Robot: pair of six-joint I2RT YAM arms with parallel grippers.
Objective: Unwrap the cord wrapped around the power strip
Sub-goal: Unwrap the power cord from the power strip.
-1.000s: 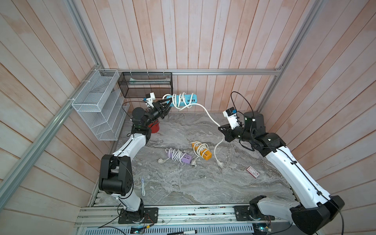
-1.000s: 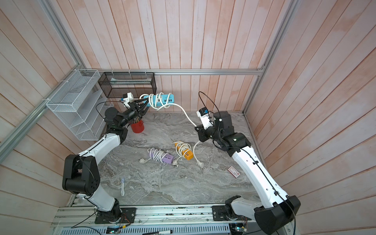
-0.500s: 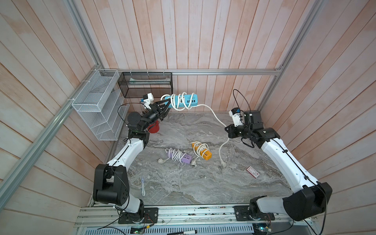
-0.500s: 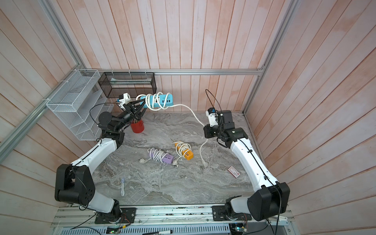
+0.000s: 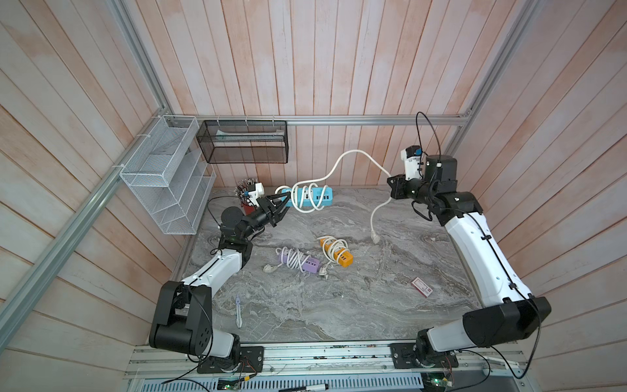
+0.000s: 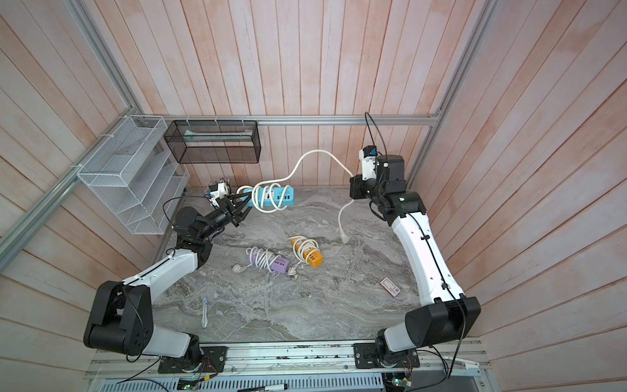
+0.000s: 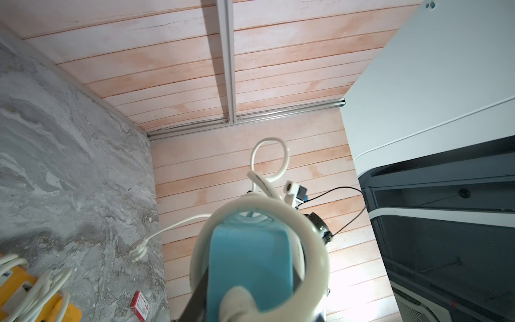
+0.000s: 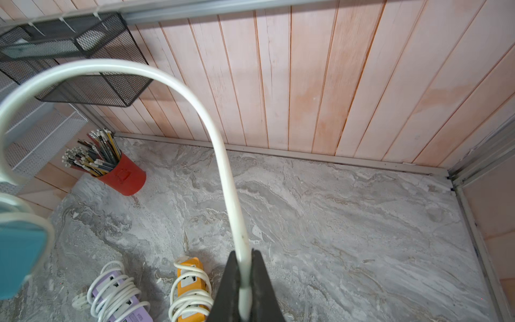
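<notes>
Cord, white, links both arms. Several loops of it ring the blue strip, which the left gripper holds by one end, off the table and well out from the back wall; its jaws are clamped on the strip's sides. From the loops the cord rises in an arch and comes down into the right gripper, whose jaws are pressed together on it, as the right wrist view shows plainly. Below that grip the free length hangs down to the plug; whether the plug touches the table I cannot tell. Near the middle of the table lie a purple strip and an orange strip, just beside each other and each wound in its own cord. A red cup of pencils stands in the back corner behind the left gripper, and a small card lies near the right arm.
</notes>
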